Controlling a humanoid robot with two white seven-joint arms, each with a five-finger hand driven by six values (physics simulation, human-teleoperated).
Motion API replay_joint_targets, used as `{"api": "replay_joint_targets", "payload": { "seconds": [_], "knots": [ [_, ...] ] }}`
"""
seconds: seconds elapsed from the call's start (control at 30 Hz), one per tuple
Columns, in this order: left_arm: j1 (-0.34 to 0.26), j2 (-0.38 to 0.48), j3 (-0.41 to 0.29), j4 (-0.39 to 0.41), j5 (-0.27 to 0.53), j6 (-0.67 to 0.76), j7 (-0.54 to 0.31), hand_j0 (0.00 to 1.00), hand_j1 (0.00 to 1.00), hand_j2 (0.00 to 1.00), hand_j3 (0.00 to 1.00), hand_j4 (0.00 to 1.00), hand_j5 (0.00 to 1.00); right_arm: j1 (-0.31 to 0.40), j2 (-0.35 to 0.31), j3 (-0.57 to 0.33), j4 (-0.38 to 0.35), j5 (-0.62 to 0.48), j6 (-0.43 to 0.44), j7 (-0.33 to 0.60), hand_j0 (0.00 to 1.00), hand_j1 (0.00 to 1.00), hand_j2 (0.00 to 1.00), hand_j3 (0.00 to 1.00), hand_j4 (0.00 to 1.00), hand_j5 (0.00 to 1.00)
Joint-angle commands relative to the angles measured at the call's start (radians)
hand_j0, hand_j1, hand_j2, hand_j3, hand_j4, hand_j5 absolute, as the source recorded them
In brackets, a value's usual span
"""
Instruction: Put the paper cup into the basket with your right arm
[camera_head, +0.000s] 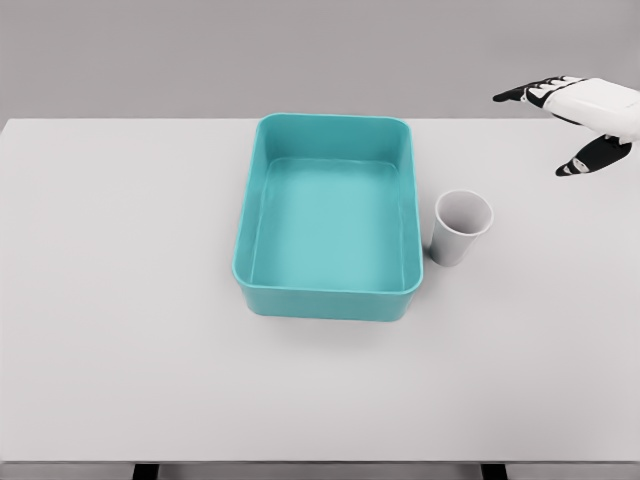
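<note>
A white paper cup (461, 228) is standing upright on the pale grey table (120, 300), mouth up, just beside the right wall of the teal rectangular plastic basket (330, 294). A thin strip of table is showing between the two, so they seem apart rather than touching. The cup is sitting near the middle of the basket's right wall, which is leaving only a short lift over the rim to finish the task.

The basket is lying open in the middle of the table, its long side running away from the camera. It is holding nothing: the smooth floor is showing bare from wall to wall. The cup is also showing only a white interior, with no contents visible.

The right hand (583, 120), white with dark fingertips, is hovering at the upper right, beyond the cup and well apart from it. Its fingers (535, 95) are stretched out and spread from the thumb, released and grasping nothing. That posture looks suited to an approach, with the gap between thumb and fingers facing towards the cup's side, though the grasp is not yet begun. The hand is reaching in from the cup's free side, away from the basket wall, which should be giving the fingers room to wrap around it.

The left arm is not appearing anywhere.
</note>
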Motion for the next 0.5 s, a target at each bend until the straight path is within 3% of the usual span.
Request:
{"api": "replay_joint_targets", "payload": {
  "seconds": [0.0,0.13,0.17,0.2,0.33,0.43,0.47],
  "knots": [
    [0.000,0.000,0.000,0.000,0.001,0.000,0.000,1.00,1.00,1.00,1.00,1.00,1.00,0.000,-0.001,0.002,-0.004,0.000,-0.002,0.000,1.00,1.00,1.00,1.00,1.00,1.00],
    [0.000,0.000,0.000,0.000,-0.001,0.000,0.000,1.00,1.00,1.00,1.00,1.00,1.00,0.005,-0.003,0.000,-0.006,-0.009,-0.012,0.023,0.98,0.98,0.98,0.98,0.98,0.98],
    [0.000,0.000,0.000,0.000,0.001,0.000,0.000,1.00,1.00,1.00,1.00,1.00,1.00,0.008,-0.001,0.000,-0.001,-0.086,-0.009,0.096,0.97,0.97,0.97,0.97,0.97,0.97],
    [0.000,0.000,0.000,0.000,0.001,0.000,0.000,1.00,1.00,1.00,1.00,1.00,1.00,0.009,-0.003,-0.001,0.028,-0.277,-0.011,0.150,0.96,0.96,0.96,0.96,0.96,0.96],
    [0.000,0.000,0.000,0.000,0.001,0.000,0.000,1.00,1.00,1.00,1.00,1.00,1.00,0.011,0.017,-0.030,0.250,-0.641,-0.074,0.150,0.98,0.98,0.98,0.98,0.98,0.98],
    [0.000,0.000,0.000,0.000,0.001,0.000,0.000,1.00,1.00,1.00,1.00,1.00,1.00,0.012,0.137,-0.036,0.509,-0.790,-0.178,0.150,0.99,0.99,0.99,0.99,0.99,0.99],
    [0.000,0.000,0.000,0.000,0.001,0.000,0.000,1.00,1.00,1.00,1.00,1.00,1.00,0.012,0.147,-0.035,0.525,-0.797,-0.181,0.150,0.99,0.99,0.99,0.99,0.99,0.99]
  ]
}}
